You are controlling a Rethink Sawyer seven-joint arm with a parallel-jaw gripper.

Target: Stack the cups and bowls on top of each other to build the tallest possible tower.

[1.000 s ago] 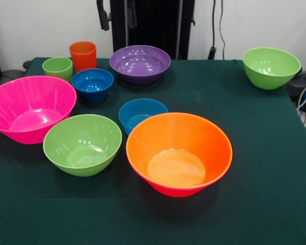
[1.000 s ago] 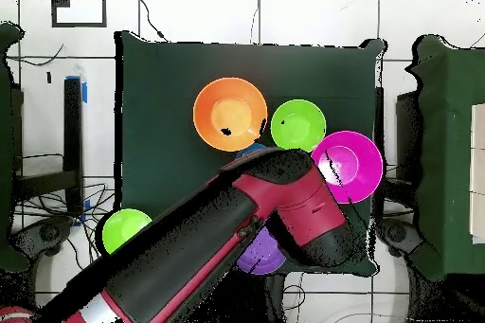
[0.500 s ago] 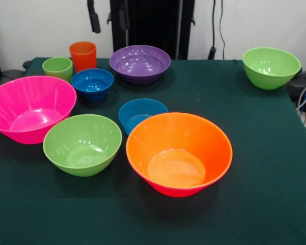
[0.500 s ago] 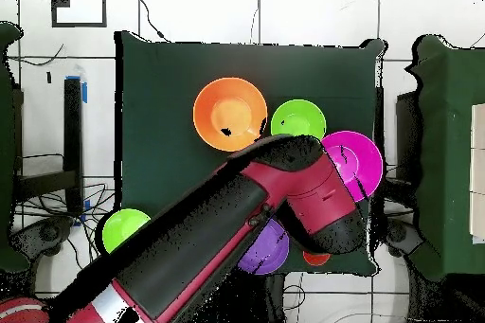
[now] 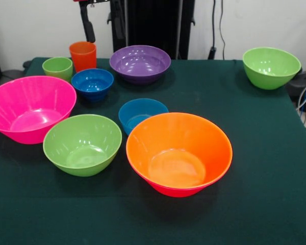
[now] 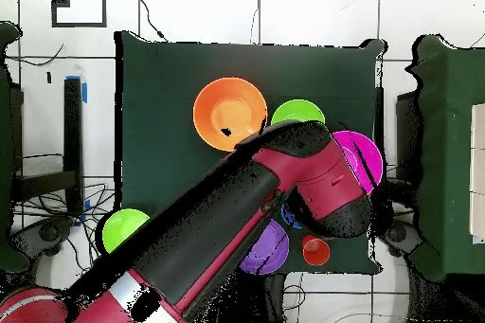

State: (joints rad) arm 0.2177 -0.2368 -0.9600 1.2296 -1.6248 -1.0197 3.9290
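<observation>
My gripper (image 5: 99, 21) hangs open and empty at the back of the table, above and behind the orange cup (image 5: 83, 55) and the purple bowl (image 5: 140, 63). One finger (image 5: 85, 24) is just over the orange cup. A light-green cup (image 5: 57, 67) stands beside the orange one. A blue bowl (image 5: 93, 83) sits in front of them, and a second blue bowl (image 5: 142, 113) lies mid-table. Nearer are a big pink bowl (image 5: 29, 107), a green bowl (image 5: 82, 144) and a big orange bowl (image 5: 179, 153). Another green bowl (image 5: 271, 66) stands alone at the far right. No bowl is stacked on another that I can see.
In the overhead view my red and black arm (image 6: 256, 215) covers the table's middle and hides the gripper. Around it show the orange bowl (image 6: 229, 111), a green bowl (image 6: 296, 109), the pink bowl (image 6: 368, 153), the orange cup (image 6: 315, 251) and the lone green bowl (image 6: 121, 227).
The gripper has shifted left in the front view, now over the orange cup. In the overhead view the arm swung right, uncovering the orange cup. No bowl or cup moved.
</observation>
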